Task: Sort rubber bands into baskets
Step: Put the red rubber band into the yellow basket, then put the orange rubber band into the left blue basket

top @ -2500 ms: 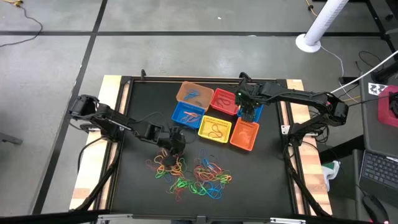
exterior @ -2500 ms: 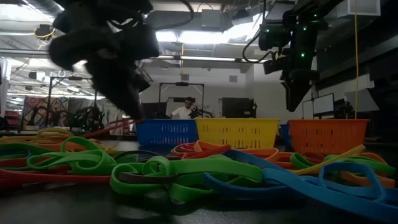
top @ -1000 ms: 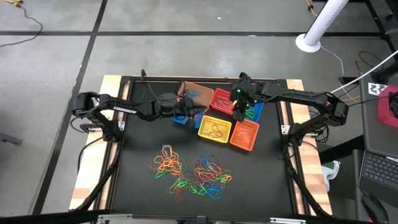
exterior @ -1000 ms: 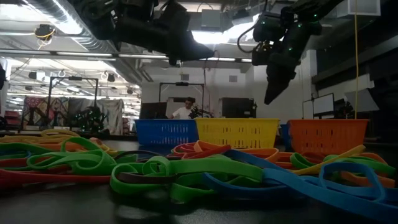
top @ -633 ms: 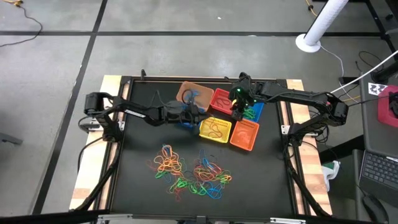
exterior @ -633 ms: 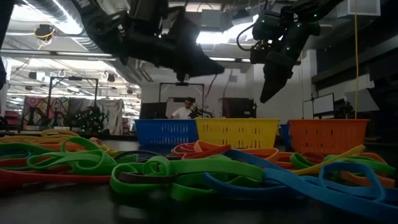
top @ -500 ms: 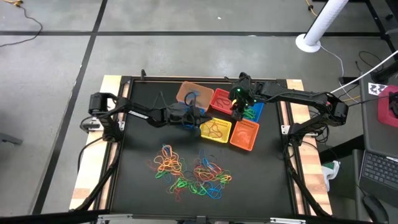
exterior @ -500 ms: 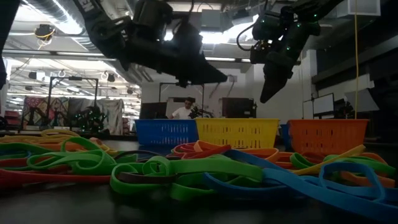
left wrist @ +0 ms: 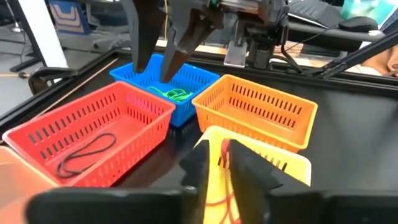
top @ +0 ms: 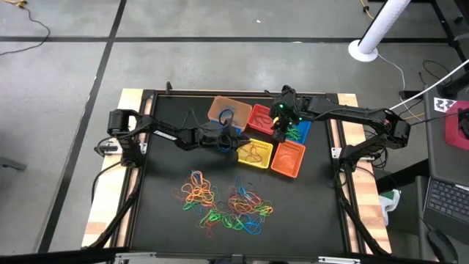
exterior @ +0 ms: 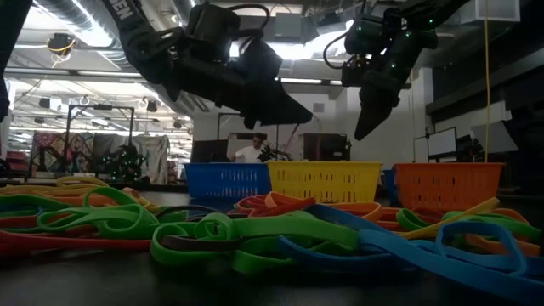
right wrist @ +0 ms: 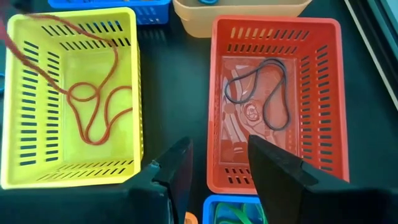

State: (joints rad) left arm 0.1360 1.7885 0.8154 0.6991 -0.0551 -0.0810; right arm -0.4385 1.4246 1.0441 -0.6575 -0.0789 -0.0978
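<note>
Floor: grey concrete [top: 66,66] crossed by dark seams — seen from above beyond the work station and to its left and right.
Table: black top [top: 165,213] with pale wooden edging strips [top: 99,213] along its two sides.
White column: a ribbed white tube on a round base [top: 374,33] stands on the floor beyond the table's far right corner.
Desk edge: a keyboard [top: 447,202] shows at the right border.
Ceiling: exposed ducts and bright strip lights [exterior: 289,49] in the low view.
Back of room: pale wall, dark monitors [exterior: 323,146] — a person [exterior: 252,151] sits among them.
Left side: cluttered racks [exterior: 85,157], too dim to make out.
</note>
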